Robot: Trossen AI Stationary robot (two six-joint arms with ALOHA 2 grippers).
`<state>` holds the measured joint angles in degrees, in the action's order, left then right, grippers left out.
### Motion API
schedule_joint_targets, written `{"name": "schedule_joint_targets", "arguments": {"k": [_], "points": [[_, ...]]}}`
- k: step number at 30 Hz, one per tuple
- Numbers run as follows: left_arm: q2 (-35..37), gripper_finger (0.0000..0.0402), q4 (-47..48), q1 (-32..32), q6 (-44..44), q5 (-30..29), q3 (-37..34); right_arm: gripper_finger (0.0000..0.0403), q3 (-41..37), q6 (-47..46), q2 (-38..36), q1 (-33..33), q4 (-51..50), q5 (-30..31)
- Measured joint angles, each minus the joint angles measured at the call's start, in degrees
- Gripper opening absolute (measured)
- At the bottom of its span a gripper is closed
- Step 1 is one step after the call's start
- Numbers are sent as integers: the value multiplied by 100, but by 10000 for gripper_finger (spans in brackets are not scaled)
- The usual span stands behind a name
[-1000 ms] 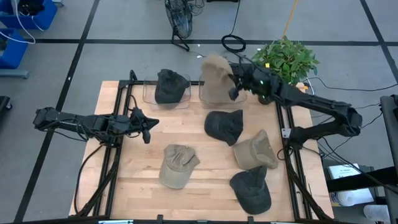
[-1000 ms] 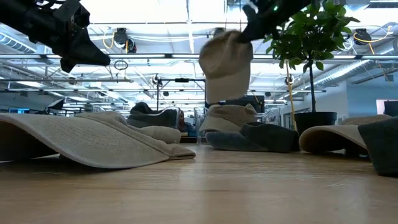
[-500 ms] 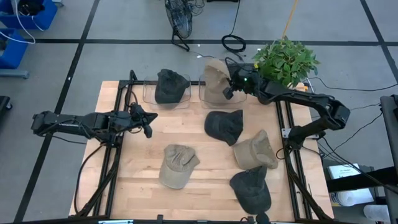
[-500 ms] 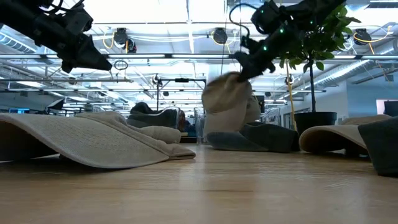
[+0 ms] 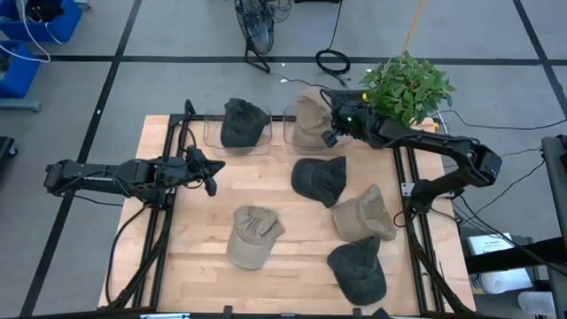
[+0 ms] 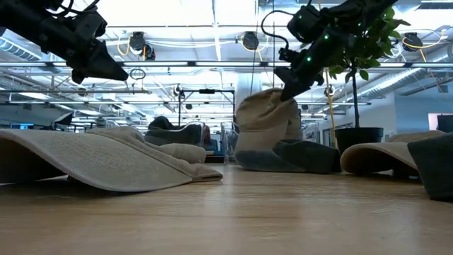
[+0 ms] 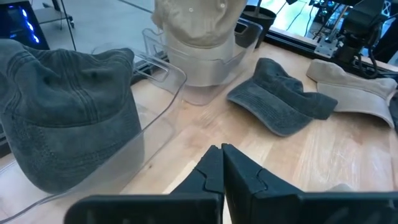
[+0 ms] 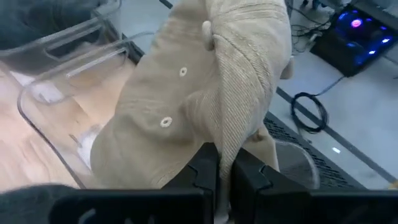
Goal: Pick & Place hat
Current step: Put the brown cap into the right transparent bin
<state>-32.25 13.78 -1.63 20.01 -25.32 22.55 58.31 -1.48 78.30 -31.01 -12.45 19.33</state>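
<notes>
A tan corduroy hat (image 5: 307, 121) sits slumped in the right clear container (image 5: 288, 140) at the table's far edge. My right gripper (image 5: 332, 136) is just to its right, shut on it; the low view shows the gripper (image 6: 287, 92) at the hat's top (image 6: 260, 117). A dark hat (image 5: 241, 122) fills the left clear container (image 5: 211, 133). My left gripper (image 5: 210, 182) hovers shut over the table's left part, touching nothing; its wrist view shows the shut fingers (image 7: 222, 158). My right gripper pinches a raised fold of the tan hat's crown (image 8: 225, 134) between its two fingers, below the top button (image 8: 207, 28). It comes slanting down from the table's right. The hat's lower part rests inside the clear container (image 8: 37, 93), and the crown is pulled up into a ridge.
Several loose hats lie on the table: a dark one (image 5: 319, 179) at the middle, a tan one (image 5: 361, 215) to its right, a dark one (image 5: 359, 270) near the front edge, and a tan one (image 5: 251, 236) front-left. A potted plant (image 5: 406, 84) stands at the far right corner.
My right gripper has come down over the right container, carrying the tan hat. The hat hung tall and clear below the fingers a second ago. It has since sunk into the container and slumped, still held.
</notes>
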Motion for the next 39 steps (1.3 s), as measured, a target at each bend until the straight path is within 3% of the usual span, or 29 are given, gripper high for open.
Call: {"name": "schedule_joint_targets", "arguments": {"k": [7, 12, 19, 26, 33, 39], "points": [[0, 5, -16, 2, -12, 0, 0, 10, -3, -284, -281, 233, -441, 168], [0, 14, -28, 2, -24, -13, 0, 31, -9, -959, -157, 216, -1139, 180], [2, 4, -33, 4, -37, -15, 0, 101, 0, -1236, -192, 226, -1154, 159], [1, 19, -35, 4, -4, -10, 0, 189, 1, -1603, -248, 226, -1578, 142], [0, 6, -35, 4, 12, -2, 0, 247, -1, -1741, -909, 226, -1833, 113], [2, 4, -36, 2, 20, -2, 0, 243, 0, -1999, -1514, 382, -1967, -1165]]}}
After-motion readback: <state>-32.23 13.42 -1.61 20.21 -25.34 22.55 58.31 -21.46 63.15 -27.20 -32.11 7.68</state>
